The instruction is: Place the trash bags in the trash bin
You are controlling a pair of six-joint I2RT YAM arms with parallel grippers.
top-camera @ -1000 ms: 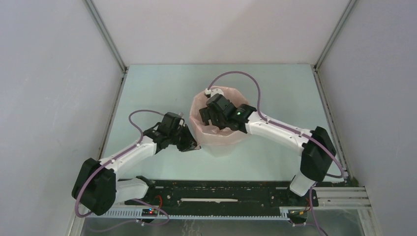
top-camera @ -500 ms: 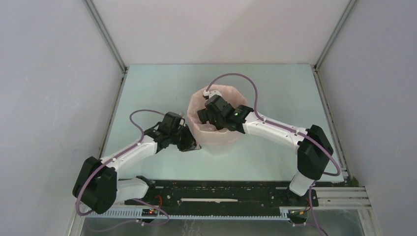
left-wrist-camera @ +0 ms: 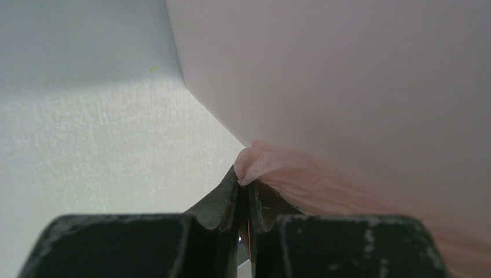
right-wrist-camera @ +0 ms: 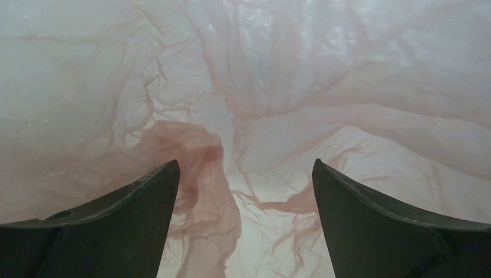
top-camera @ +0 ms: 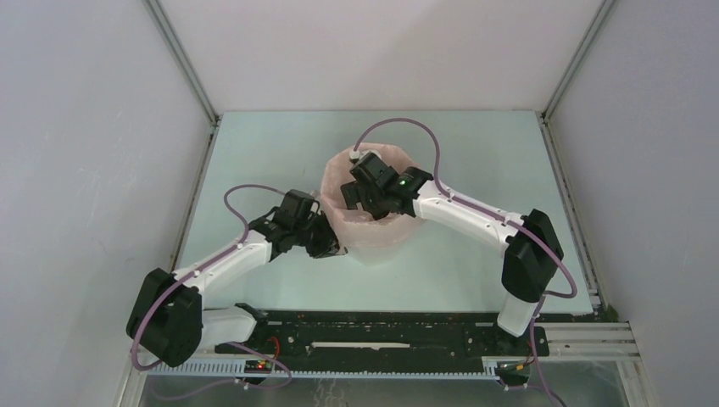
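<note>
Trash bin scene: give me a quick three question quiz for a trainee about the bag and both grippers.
1. True or false: the left gripper is shut on a fold of the bag.
2. Where is the right gripper? A) open, inside the bag-lined trash bin; B) shut, outside it; C) shut on a loop handle.
3. Fill in: the bag is pale ____.
Key: 1 true; 2 A; 3 pink.

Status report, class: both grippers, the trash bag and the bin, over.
Left gripper shut on pink trash bag edge, outside white bin. Right gripper open, inside bag-lined bin. Nothing seen blocking.
</note>
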